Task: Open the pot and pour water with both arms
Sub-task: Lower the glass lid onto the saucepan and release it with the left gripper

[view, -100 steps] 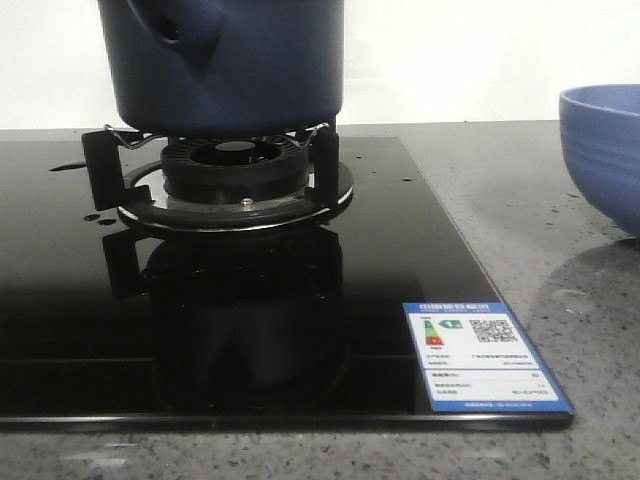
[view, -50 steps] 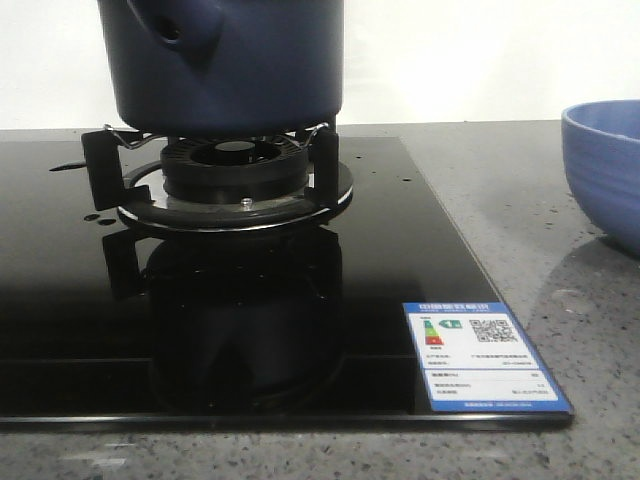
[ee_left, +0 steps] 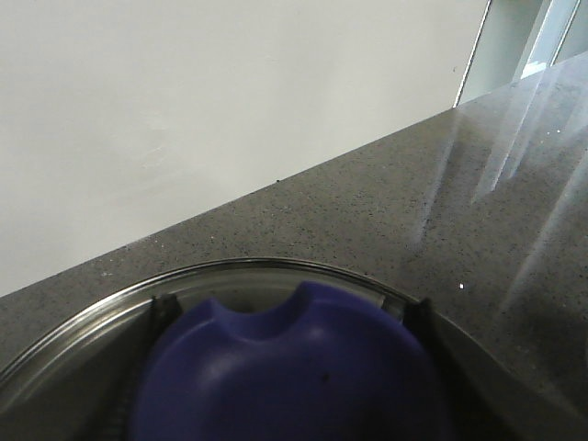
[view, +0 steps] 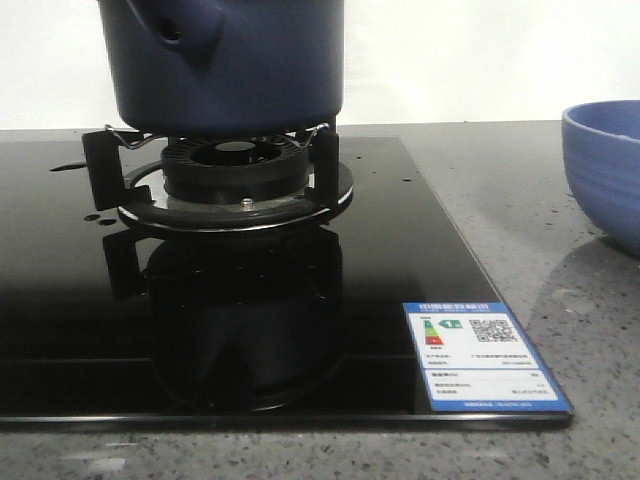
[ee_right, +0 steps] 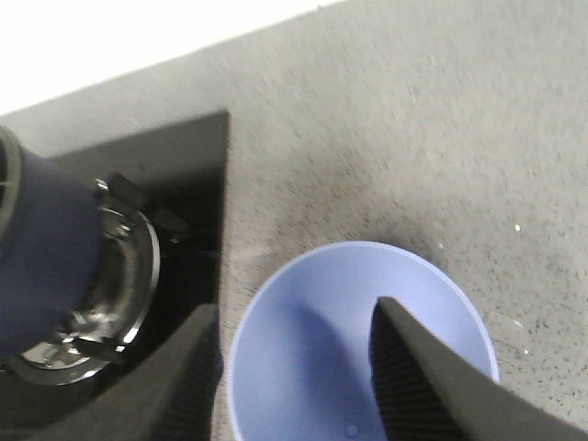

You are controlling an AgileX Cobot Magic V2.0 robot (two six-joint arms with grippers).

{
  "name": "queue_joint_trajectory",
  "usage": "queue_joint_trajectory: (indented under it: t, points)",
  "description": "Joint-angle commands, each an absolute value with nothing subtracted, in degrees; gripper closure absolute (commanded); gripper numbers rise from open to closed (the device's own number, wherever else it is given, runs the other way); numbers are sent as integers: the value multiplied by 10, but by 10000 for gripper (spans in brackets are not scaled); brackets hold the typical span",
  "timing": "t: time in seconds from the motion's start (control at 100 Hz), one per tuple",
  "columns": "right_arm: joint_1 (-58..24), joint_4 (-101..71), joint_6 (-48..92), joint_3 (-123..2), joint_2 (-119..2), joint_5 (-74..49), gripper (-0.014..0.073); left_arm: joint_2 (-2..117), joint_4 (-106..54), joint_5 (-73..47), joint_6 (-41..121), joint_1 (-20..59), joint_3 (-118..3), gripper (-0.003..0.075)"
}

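Note:
The dark navy pot [view: 225, 60] stands on the burner [view: 235, 170] of the black hob, its stubby handle [view: 180, 25] toward the front left; its top is cut off. It also shows in the right wrist view [ee_right: 41, 248]. In the left wrist view my left gripper [ee_left: 289, 312] is shut on the blue knob [ee_left: 294, 377] of a glass lid with a metal rim [ee_left: 266, 265], with grey counter behind it. My right gripper [ee_right: 294, 308] is open above the light blue bowl [ee_right: 331, 340], one finger [ee_right: 184, 367] outside its rim, the other [ee_right: 423, 377] over its inside. Neither gripper shows in the front view.
The light blue ribbed bowl [view: 605, 165] sits on the grey counter right of the black glass hob [view: 400, 230]. A blue energy label [view: 485, 355] is stuck on the hob's front right corner. A white wall runs behind the counter.
In the front view the bowl sank a little and shifted slightly right between one second and half a second ago, then stayed still. The pot has not moved.

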State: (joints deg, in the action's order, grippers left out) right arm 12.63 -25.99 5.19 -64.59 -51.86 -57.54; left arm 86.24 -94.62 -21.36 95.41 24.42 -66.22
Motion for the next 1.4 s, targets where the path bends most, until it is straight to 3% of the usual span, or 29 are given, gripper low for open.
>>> queue_joint_trajectory:
  t: [0.0,0.17,0.37,0.5,0.63,0.71,0.86,0.94,1.21,1.39]
  points:
    - [128,-277,59,-664,-495,-545,257,845,-977,-232,957,247,-685,531]
    - [110,-277,59,-664,-490,-554,257,846,-979,-234,961,247,-685,503]
    - [106,-281,59,-664,-490,-554,257,844,-991,-228,961,246,-685,148]
    - [106,-281,62,-664,-490,-552,257,818,-991,-227,961,246,-685,119]
    - [92,-279,101,-661,-478,-546,270,759,-991,-227,951,246,-680,181]
    - [77,-275,132,-656,-465,-545,354,712,-991,-224,930,246,-665,267]
    - [36,-269,196,-608,-416,-530,666,595,-980,-191,899,246,-584,582]
    - [19,-259,218,-559,-380,-499,654,526,-956,-174,899,246,-524,743]
    - [-28,-255,253,-375,-205,-346,655,289,-942,-129,899,246,-311,741]
    - [-35,-255,253,-303,-102,-303,655,195,-942,-125,899,246,-217,741]
